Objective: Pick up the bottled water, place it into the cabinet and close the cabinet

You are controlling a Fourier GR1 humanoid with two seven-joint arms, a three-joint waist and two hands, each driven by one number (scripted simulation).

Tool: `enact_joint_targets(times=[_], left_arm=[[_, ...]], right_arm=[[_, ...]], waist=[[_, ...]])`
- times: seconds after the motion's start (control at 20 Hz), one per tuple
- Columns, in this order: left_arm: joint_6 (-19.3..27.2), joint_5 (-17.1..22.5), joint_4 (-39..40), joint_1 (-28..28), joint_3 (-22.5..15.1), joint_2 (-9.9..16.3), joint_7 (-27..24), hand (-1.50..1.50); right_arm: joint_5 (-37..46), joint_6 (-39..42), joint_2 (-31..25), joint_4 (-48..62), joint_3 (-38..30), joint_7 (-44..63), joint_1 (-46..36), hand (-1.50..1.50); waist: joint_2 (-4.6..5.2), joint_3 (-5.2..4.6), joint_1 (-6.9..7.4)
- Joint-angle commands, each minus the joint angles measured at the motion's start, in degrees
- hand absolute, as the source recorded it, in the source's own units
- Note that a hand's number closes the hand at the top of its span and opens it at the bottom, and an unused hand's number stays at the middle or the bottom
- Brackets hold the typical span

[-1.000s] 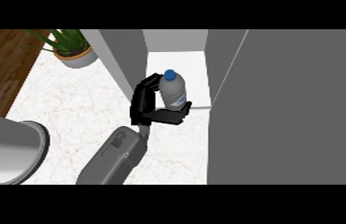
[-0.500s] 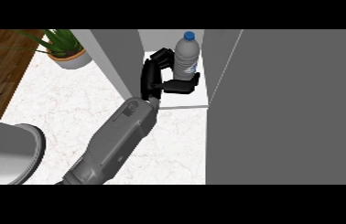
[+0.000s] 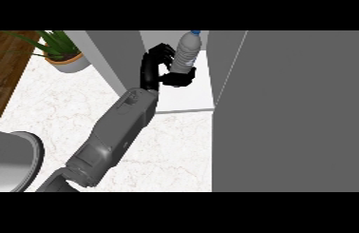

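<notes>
The bottled water (image 3: 186, 53) is clear with a blue cap and leans to the right inside the open cabinet, over its white shelf (image 3: 184, 98). My left hand (image 3: 158, 65) is on the bottle's left side, shut on it, with fingers curled behind it and the thumb round its lower part. The bottle's base is hidden by the hand, so I cannot tell whether it rests on the shelf. The grey forearm stretches from the lower left up to the cabinet. My right hand shows nowhere.
The open cabinet door (image 3: 294, 113) fills the right side as a large grey panel. The cabinet's grey left wall (image 3: 116, 56) stands beside the hand. A potted plant (image 3: 61, 53) sits at the back left, and a grey round object (image 3: 14, 160) at the lower left.
The left hand has carried the bottle farther away and deeper into the cabinet, with the arm stretching out. The bottle has tipped to the right in the hand.
</notes>
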Motion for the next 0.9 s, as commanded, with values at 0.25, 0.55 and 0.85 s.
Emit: enact_joint_targets(times=[0.25, 0.55, 0.85], left_arm=[[0.9, 2.9, 9.8, -3.8, 8.0, 1.6, -5.9, 1.5], [5.9, -1.5, 15.4, -7.7, 5.1, 2.2, -7.0, -1.5], [8.6, -2.6, 17.7, -10.0, 5.1, 1.5, -8.7, -1.5]], right_arm=[[-6.0, 2.3, -1.1, -2.7, -1.8, 0.3, 2.0, -1.5], [-5.2, 2.2, -0.4, -5.2, -0.1, 0.6, 1.8, -1.5], [-4.9, 3.9, -1.0, -2.2, -0.7, -1.2, 2.4, -1.5]], waist=[[0.68, -0.09, -1.33], [1.14, -0.12, -2.73], [1.11, -0.08, -2.93]])
